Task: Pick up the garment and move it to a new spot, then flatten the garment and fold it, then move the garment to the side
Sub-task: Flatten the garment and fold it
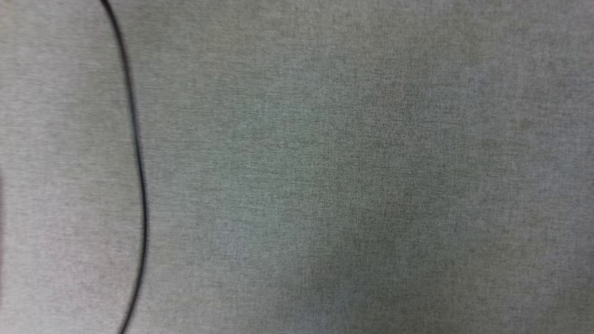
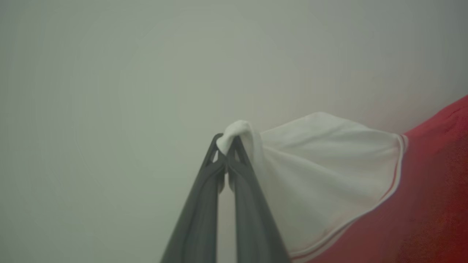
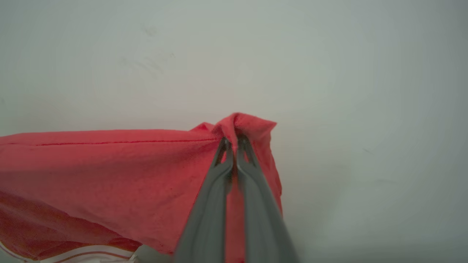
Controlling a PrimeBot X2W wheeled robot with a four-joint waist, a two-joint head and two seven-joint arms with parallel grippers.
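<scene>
"What has the left gripper [image 2: 226,141] got hold of?"

"Its two long dark fingers are pinched together on a bunched fold of the white sleeve of the red basketball-style T-shirt [image 2: 347,182]. In the left wrist view the sleeve, edged in red-and-white striped trim, fans out to the right of the fingers, with red cloth beyond it."

"And the right gripper [image 3: 234,140]?"

"Clamped tight as well, on a puckered corner of the shirt's red fabric. In the right wrist view the cloth stretches away to the left, and a seam runs along its top edge."

"So where is the shirt?"

"Held between the two grips. Whether any of it rests on something cannot be told. The head view has a grey woven surface [image 1: 352,176] with a thin black cord [image 1: 139,185] curving down its left part."
</scene>
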